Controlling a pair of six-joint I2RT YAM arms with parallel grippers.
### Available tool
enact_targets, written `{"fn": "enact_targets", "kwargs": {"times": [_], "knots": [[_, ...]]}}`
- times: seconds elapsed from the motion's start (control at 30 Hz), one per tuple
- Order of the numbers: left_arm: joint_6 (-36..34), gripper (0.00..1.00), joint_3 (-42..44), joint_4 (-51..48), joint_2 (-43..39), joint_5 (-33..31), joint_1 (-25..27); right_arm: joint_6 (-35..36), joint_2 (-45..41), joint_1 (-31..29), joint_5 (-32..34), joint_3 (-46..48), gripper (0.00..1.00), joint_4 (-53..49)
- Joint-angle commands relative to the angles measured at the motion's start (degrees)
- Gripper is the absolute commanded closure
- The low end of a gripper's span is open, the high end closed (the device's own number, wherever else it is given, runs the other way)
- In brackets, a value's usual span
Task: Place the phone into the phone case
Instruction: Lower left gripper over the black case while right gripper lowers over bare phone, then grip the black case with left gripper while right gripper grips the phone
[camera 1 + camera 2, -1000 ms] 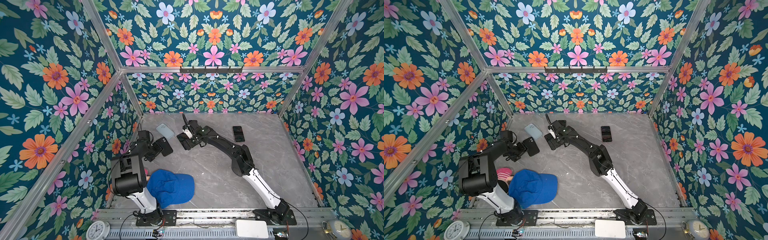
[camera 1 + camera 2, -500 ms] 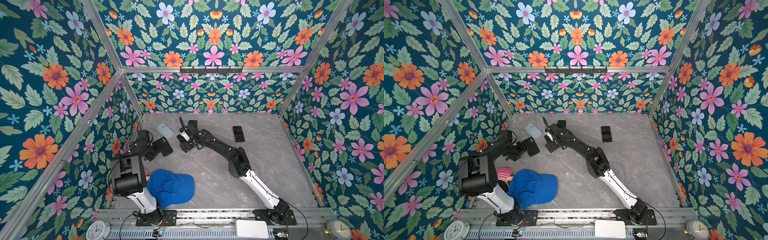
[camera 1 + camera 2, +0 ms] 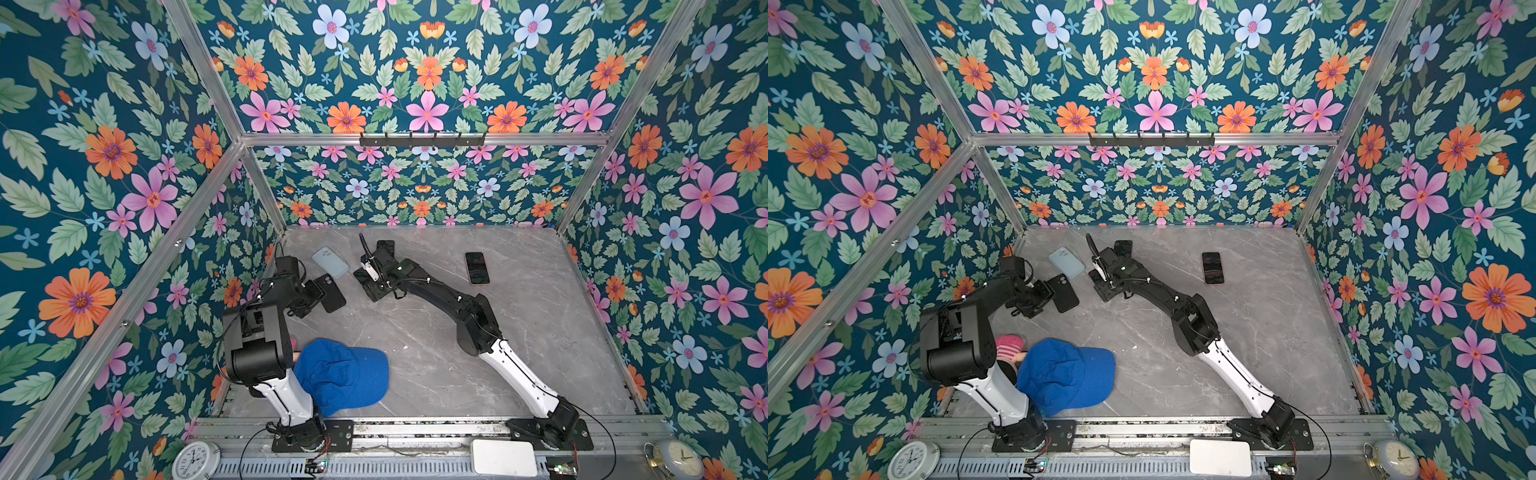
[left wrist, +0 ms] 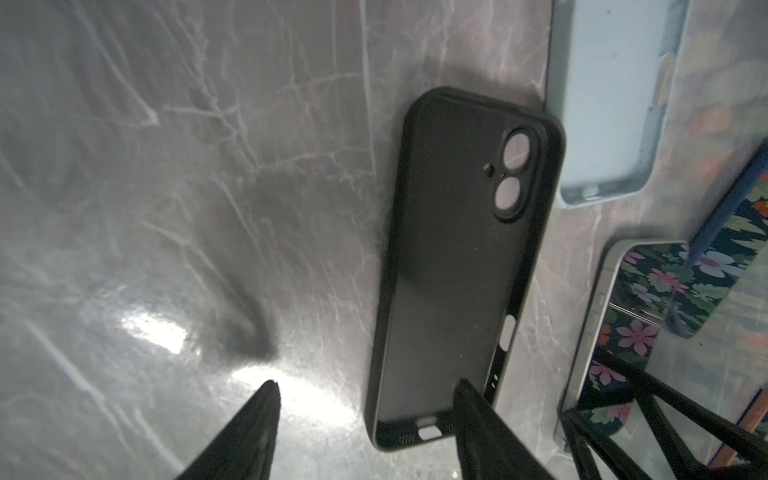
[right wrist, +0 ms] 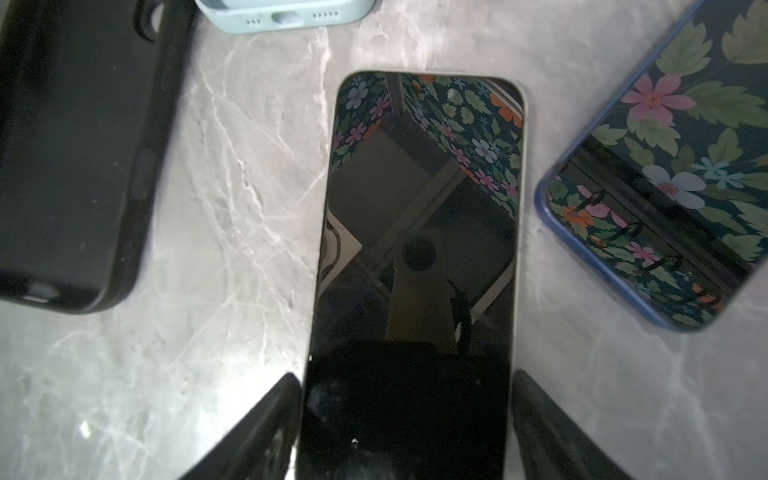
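Observation:
The phone (image 5: 419, 228), silver-edged with a dark screen, lies flat on the marble table. My right gripper (image 5: 405, 380) is open around its near end, one finger beside each long side. In both top views the right gripper (image 3: 372, 284) (image 3: 1106, 286) sits left of centre near the back. The black phone case (image 4: 453, 249) (image 3: 330, 293) lies hollow side up just left of the phone. My left gripper (image 4: 365, 384) (image 3: 316, 297) is open. One finger is over the case's bottom corner, the other on bare table beside it.
A light blue case (image 3: 330, 262) lies behind the black one. A blue-cased phone (image 5: 665, 187) lies behind my right gripper. Another black phone (image 3: 476, 268) rests at back right. A blue cap (image 3: 340, 374) sits by the left arm's base.
The right gripper's jaws have narrowed from wide open, and its arm has shifted slightly. The left gripper has stayed by the black case, its jaws a little narrower.

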State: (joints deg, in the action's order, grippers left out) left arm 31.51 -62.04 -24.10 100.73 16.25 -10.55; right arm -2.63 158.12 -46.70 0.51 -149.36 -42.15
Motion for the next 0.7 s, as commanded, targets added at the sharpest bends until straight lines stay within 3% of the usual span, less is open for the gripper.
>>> {"fn": "enact_targets", "kwargs": {"times": [0.0, 0.2, 0.4, 0.67], "knots": [[-0.90, 0.32, -1.31, -1.86, 1.59, -0.35, -0.09, -2.36, -0.07, -0.15, -2.04, 1.00, 0.26, -7.58], [-0.38, 0.41, -4.87, -2.97, 4.70, -1.72, 0.09, -4.20, -2.62, -0.21, -1.49, 3.24, 0.33, -8.65], [0.23, 0.50, -7.32, -2.81, 7.56, -2.45, 0.82, -5.07, -8.11, -0.32, -0.92, 11.18, 0.34, -5.96], [0.05, 0.72, -9.00, -2.73, 10.89, -2.83, 1.97, -5.71, -13.84, -0.27, 0.71, 20.45, 0.35, -2.94]]}}
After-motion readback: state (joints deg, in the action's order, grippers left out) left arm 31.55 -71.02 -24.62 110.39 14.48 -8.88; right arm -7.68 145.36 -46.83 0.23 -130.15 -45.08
